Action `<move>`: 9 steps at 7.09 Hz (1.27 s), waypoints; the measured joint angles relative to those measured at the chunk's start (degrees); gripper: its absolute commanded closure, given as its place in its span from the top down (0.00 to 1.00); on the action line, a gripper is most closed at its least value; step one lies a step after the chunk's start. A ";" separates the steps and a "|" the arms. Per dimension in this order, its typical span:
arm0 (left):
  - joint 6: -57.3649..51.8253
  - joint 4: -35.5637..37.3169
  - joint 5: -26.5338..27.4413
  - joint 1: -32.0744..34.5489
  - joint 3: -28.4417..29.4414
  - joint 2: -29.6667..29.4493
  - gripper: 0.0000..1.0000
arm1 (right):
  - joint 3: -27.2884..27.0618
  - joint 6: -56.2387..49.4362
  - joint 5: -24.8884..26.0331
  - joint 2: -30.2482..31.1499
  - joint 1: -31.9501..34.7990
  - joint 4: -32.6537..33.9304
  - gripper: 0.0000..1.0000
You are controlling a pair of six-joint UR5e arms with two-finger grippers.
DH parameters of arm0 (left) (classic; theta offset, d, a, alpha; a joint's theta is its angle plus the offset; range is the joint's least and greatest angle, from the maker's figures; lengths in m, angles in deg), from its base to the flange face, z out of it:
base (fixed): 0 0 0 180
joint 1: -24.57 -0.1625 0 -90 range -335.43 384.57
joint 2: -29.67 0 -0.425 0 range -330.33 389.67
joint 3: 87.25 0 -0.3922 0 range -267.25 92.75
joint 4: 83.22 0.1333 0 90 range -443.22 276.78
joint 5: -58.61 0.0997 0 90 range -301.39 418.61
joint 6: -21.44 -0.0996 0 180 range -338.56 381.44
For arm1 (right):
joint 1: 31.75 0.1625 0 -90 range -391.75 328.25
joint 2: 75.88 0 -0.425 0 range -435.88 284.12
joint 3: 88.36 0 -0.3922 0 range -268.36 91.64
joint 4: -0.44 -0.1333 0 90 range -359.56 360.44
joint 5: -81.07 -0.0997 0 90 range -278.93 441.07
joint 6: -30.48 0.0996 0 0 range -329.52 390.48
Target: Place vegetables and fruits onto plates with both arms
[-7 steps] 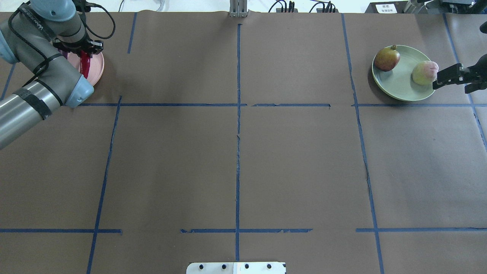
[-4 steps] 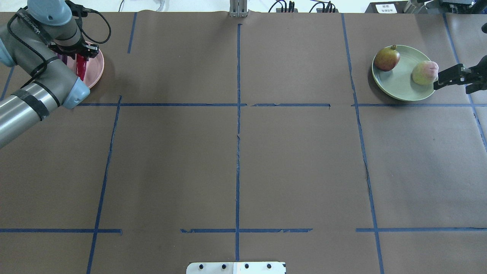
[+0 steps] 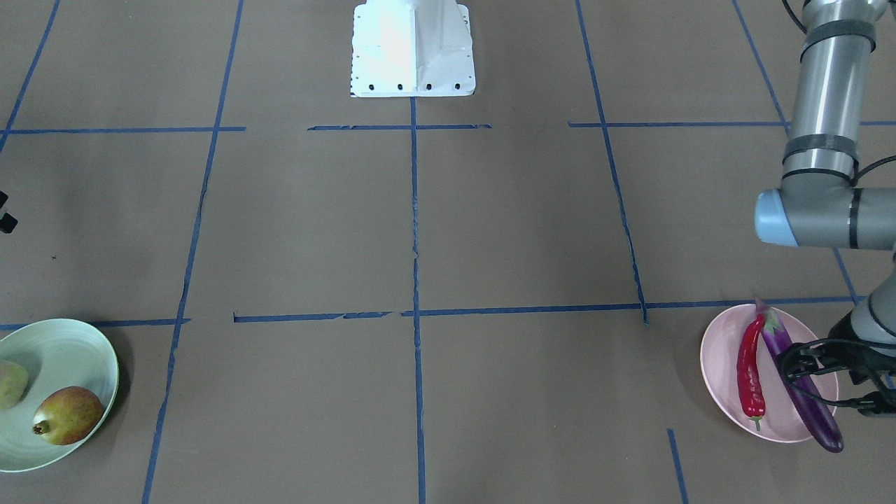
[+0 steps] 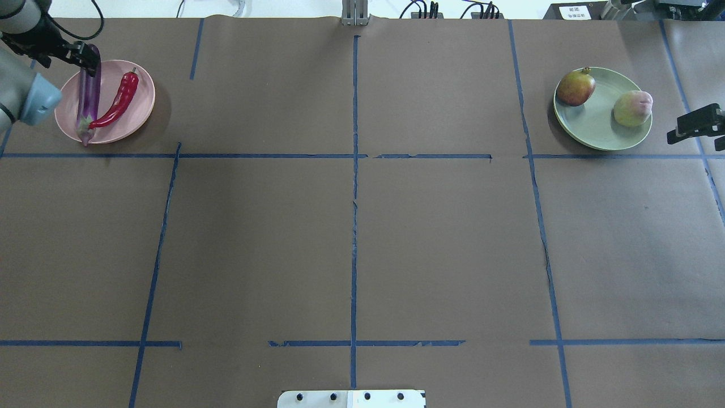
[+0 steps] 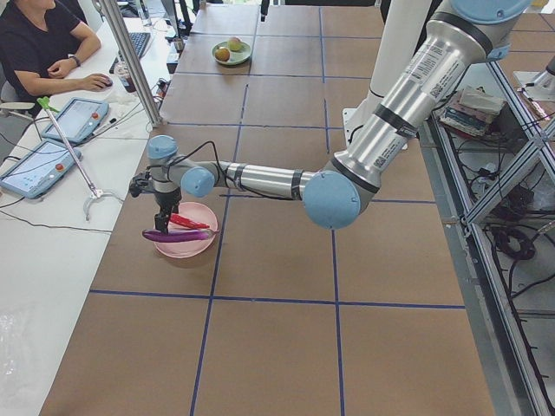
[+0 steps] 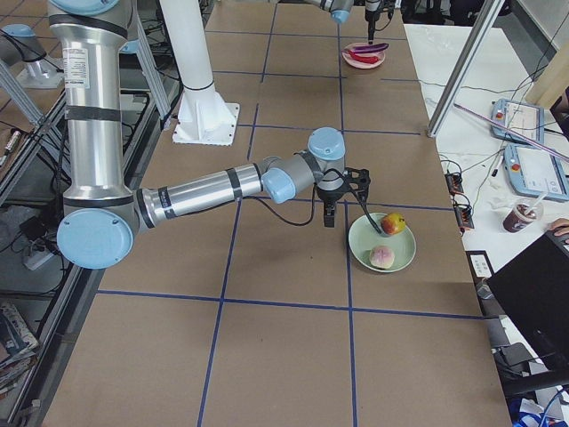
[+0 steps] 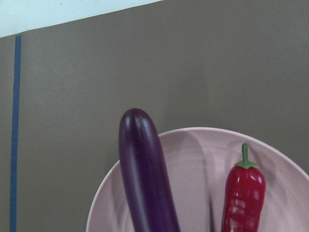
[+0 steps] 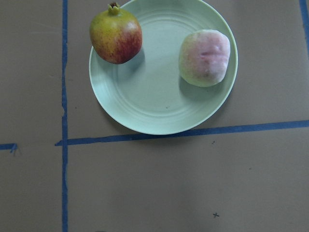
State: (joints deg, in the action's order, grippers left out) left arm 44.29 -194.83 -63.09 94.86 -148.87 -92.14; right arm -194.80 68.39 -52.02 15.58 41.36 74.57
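Left claw (image 3: 819, 374) hangs open, empty, above eggplant (image 4: 88, 96) and chili (image 4: 120, 101) on the pink plate (image 4: 139, 113), upper left; right claw (image 4: 695, 136), open, empty, sits beside the green plate (image 4: 595, 122) holding pomegranate (image 4: 576, 86) and peach (image 4: 632, 109), upper right.

The brown table (image 4: 351, 238) with a blue tape grid (image 4: 354, 170) carries a pink plate (image 4: 139, 107), a mint green plate (image 4: 595, 122) and a white base block (image 3: 413, 49).

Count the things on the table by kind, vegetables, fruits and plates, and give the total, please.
Vegetables: 2 (eggplant, chili pepper)
Fruits: 2 (red-yellow fruit, pale yellow-green fruit)
Plates: 2 (pink plate, green plate)
Total: 6
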 measured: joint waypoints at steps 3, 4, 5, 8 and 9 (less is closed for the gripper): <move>-11.16 0.42 -12.92 8.85 -10.92 13.66 1.00 | 0.64 -12.55 -2.91 4.82 5.82 1.67 1.00; -13.23 0.60 -15.49 11.27 -13.67 17.88 1.00 | 0.54 -18.28 -3.41 5.47 8.28 5.19 1.00; -14.25 0.71 -17.29 13.12 -15.58 21.17 1.00 | 0.40 -24.39 -3.80 5.75 10.56 9.61 1.00; -15.26 0.88 -19.96 16.62 -20.62 29.58 1.00 | 0.68 -37.35 -4.02 6.60 14.19 18.99 1.00; -16.93 1.03 -18.32 16.98 -22.20 32.01 1.00 | 0.64 -38.45 -3.86 7.21 14.56 19.68 1.00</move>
State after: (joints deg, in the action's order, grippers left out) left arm 27.36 -193.79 -81.41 111.84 -171.06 -60.13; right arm -194.16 29.94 -55.87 22.79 55.92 94.25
